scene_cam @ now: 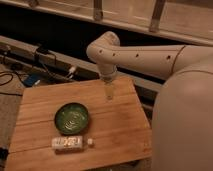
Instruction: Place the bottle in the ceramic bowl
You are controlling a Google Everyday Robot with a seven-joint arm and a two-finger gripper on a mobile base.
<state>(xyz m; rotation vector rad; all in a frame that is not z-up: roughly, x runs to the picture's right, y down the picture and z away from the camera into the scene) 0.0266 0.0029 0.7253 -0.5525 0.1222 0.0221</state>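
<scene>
The bottle (70,143) lies on its side on the wooden table (120,125), near the front edge, its white cap pointing right. The dark green ceramic bowl (72,118) sits just behind the bottle, left of the table's middle, with nothing in it. My gripper (109,93) hangs from the white arm above the table's far middle, right of and behind the bowl, well apart from the bottle. It holds nothing that I can see.
The white arm (145,57) reaches in from the large white robot body (185,120) at the right. Cables and a blue object (31,79) lie on the floor at the left. A dark ledge and railing run behind the table.
</scene>
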